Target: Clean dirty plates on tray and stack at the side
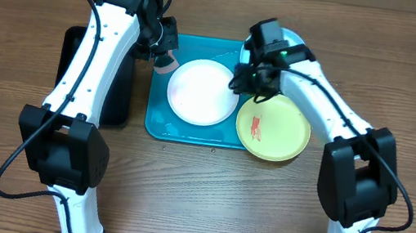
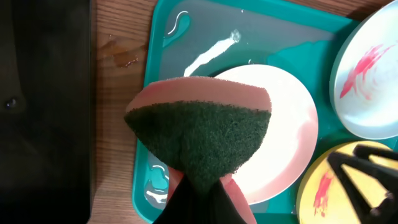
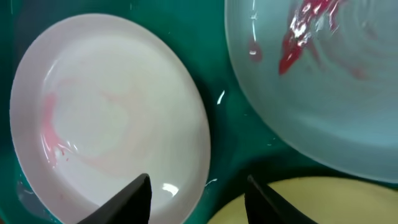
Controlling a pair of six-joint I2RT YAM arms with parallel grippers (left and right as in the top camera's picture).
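Gripping, left arm: the left gripper [image 2: 200,190] is clamped tight on a sponge [image 2: 199,124], pink with a dark green scouring face that bulges out past the fingertips.
Sponge position: above the tray [image 1: 159,122], by its edge nearest the black tray [image 1: 118,101]. In the wrist view it overlaps the rim of the white plate [image 1: 203,91]; whether it touches the plate cannot be told.
Right arm: the right gripper [image 3: 199,202] has its jaws partly apart with nothing between them. It hovers over the tray where the white plate and the yellow-green plate [image 1: 276,131] come close together.
Middle of the tray: the white plate lies flat here, wet, with a faint pink film on one side.
Far corner of the tray, right arm's side: the pale blue plate [image 2: 373,68] sits here with a red smear across it. From overhead it is mostly hidden under the right arm.
Tray edge, right arm's side: the yellow-green plate lies across the rim, partly over the tray and partly over the table [image 1: 24,23], with a red smear near its centre.
Tray floor: wet, with a white foamy streak [image 2: 211,55] near the far edge.
Outside the tray: a small wet patch on the wooden table, between the tray and the black tray.
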